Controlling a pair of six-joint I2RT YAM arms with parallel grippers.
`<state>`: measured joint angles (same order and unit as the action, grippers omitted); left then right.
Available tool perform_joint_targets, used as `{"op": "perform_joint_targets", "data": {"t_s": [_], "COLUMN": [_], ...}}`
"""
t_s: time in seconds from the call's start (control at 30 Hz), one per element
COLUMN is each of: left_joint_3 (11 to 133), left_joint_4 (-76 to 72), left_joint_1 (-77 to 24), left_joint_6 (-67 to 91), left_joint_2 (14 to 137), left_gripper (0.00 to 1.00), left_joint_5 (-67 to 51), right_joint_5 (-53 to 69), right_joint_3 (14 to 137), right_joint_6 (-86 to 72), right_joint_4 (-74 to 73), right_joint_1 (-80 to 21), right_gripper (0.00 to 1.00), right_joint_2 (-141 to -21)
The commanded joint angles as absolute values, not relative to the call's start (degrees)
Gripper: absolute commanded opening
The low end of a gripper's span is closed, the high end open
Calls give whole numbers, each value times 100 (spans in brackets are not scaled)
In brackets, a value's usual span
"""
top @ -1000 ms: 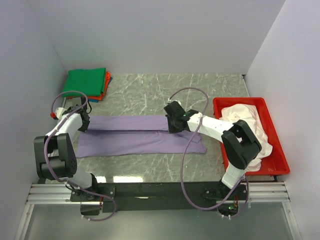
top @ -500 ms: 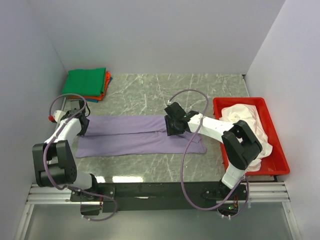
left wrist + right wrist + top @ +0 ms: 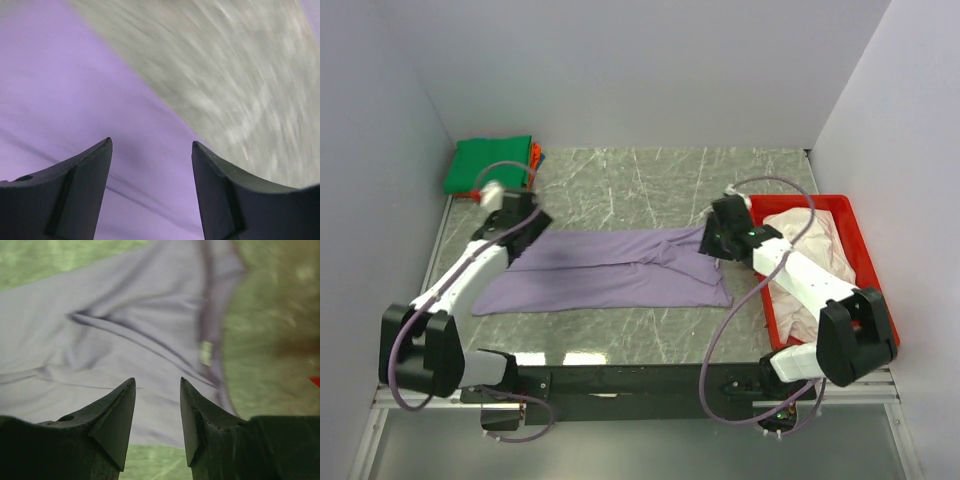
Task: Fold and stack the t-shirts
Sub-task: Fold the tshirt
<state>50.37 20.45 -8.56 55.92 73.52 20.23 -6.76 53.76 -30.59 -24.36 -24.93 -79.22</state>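
A lavender t-shirt [image 3: 610, 270], folded into a long strip, lies flat across the marble table [image 3: 630, 185]. My left gripper [image 3: 523, 228] hovers over the strip's far left corner. In the left wrist view it [image 3: 151, 144] is open, with purple cloth [image 3: 70, 100] and bare marble below it. My right gripper [image 3: 710, 244] hangs over the strip's right end, also open [image 3: 157, 381] and holding nothing. Below it the lavender t-shirt [image 3: 120, 340] shows its small white neck label [image 3: 206, 352]. A folded stack with a green t-shirt [image 3: 490, 163] on top and an orange-red edge [image 3: 535, 155] under it sits at the back left.
A red tray [image 3: 798, 201] stands along the right side with a crumpled pale pinkish-white t-shirt [image 3: 815, 235] in it, under the right arm. Grey walls close in the left, back and right. The arm bases sit on the rail at the near edge.
Both grippers have opened and let go of the lavender shirt. The left one has moved rightward and further back. The right one has swung right to the shirt's end by the tray.
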Motion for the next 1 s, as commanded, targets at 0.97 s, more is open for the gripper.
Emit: {"op": "perform_joint_targets", "data": {"t_s": [0.97], "left_joint_3": [7901], "left_joint_4": [466], "left_joint_1": [-4570], "left_joint_6": [3604], "left_joint_2": [11284], "left_gripper": [71], "left_joint_5": [484], "right_joint_5": [756], "right_joint_3": [3358], "right_joint_6": [-3806], "right_joint_4": [-1178], "right_joint_1": [-800], "right_gripper": [40], "right_joint_2": [-7559]}}
